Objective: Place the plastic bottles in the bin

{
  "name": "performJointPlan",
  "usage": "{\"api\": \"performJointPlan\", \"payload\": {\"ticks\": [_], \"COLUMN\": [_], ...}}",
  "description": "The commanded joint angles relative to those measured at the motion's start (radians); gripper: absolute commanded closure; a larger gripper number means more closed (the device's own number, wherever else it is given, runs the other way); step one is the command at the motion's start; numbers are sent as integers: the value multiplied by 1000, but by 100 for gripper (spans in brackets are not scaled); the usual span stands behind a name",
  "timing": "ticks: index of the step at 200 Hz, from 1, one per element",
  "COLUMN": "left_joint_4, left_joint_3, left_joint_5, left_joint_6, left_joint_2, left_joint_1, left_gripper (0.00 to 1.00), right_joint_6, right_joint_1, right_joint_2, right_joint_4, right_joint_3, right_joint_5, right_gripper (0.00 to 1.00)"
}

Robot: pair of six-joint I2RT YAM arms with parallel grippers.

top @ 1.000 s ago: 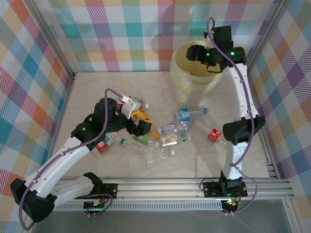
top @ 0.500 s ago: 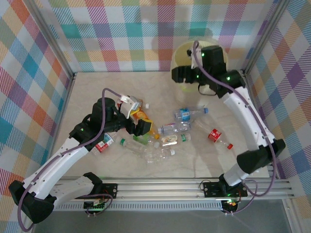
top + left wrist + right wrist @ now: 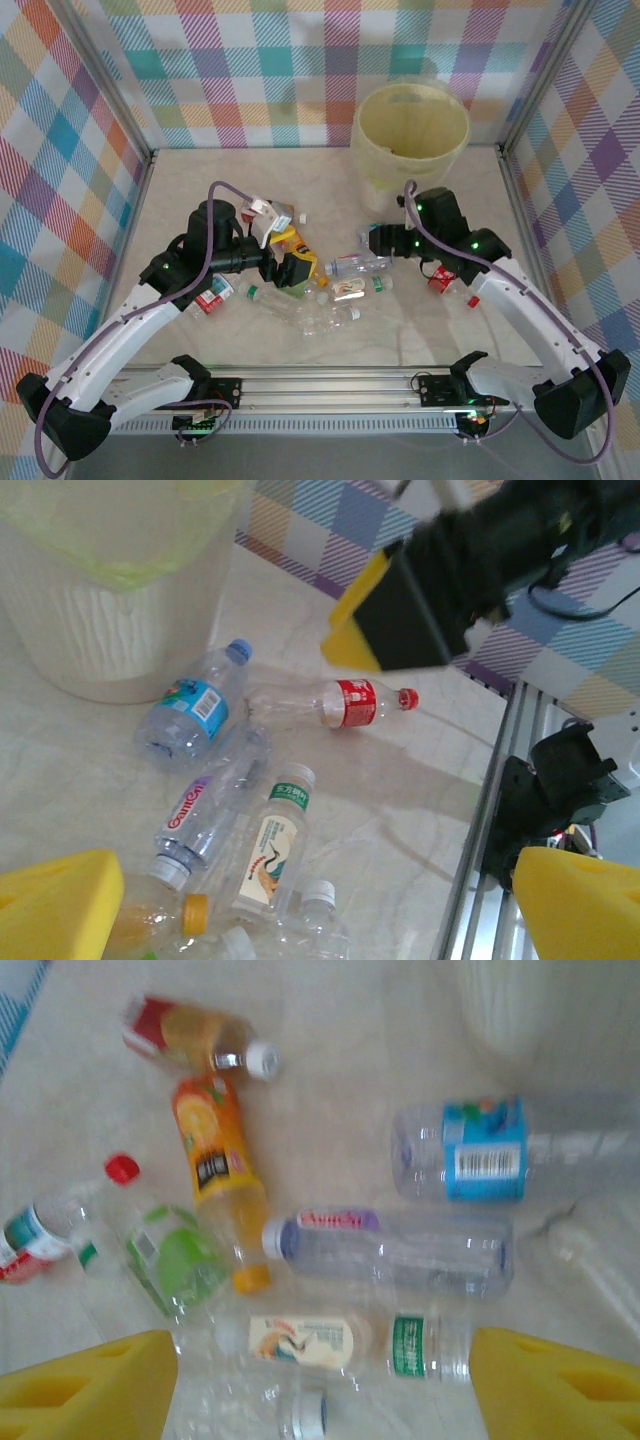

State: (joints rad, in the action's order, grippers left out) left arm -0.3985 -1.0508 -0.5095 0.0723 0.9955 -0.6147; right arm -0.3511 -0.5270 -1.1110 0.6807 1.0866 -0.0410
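Observation:
The pale-yellow bin [image 3: 410, 130] stands at the back right of the table. Several plastic bottles lie scattered mid-table. They include an orange one [image 3: 215, 1160], a blue-labelled one [image 3: 480, 1150], a clear purple-labelled one [image 3: 390, 1250], a white-and-green-labelled one [image 3: 340, 1340] and a red-labelled one [image 3: 440, 278]. My right gripper [image 3: 325, 1390] is open, well above the pile, its yellow fingers around none of the bottles. My left gripper [image 3: 320, 920] hangs open above the pile's left part [image 3: 290, 262], holding nothing. The bin's ribbed wall [image 3: 110, 590] fills its upper left.
A red-labelled bottle [image 3: 212, 298] lies under the left arm. Crushed clear bottles [image 3: 330, 318] lie toward the front. An aluminium rail [image 3: 400, 385] runs along the near edge. Checked walls close in the sides and back. Bare tabletop lies at the far left and front right.
My right arm has swung down from over the bin and is still moving, well above the bottle pile. The left arm has barely moved.

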Motion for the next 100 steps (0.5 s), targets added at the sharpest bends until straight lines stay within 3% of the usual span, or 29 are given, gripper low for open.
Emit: {"api": "performJointPlan", "payload": {"ticks": [1,42,100], "left_joint_4": [-16,-13,-19], "left_joint_3": [-35,-34,-36], "left_joint_5": [-43,-44,-26], "left_joint_6": [20,18,22], "left_joint_2": [-1,6,4], "left_joint_1": [-11,-10,-10], "left_gripper": [0,0,0], "right_joint_6": [55,123,222], "right_joint_1": [-11,-39,-122], "right_joint_2": [32,-10,-177], "right_joint_4": [-66,-147,-159], "right_joint_3": [-90,-235,-207], "right_joint_5": [-153,-171,-55], "right_gripper": [19,17,12]}}
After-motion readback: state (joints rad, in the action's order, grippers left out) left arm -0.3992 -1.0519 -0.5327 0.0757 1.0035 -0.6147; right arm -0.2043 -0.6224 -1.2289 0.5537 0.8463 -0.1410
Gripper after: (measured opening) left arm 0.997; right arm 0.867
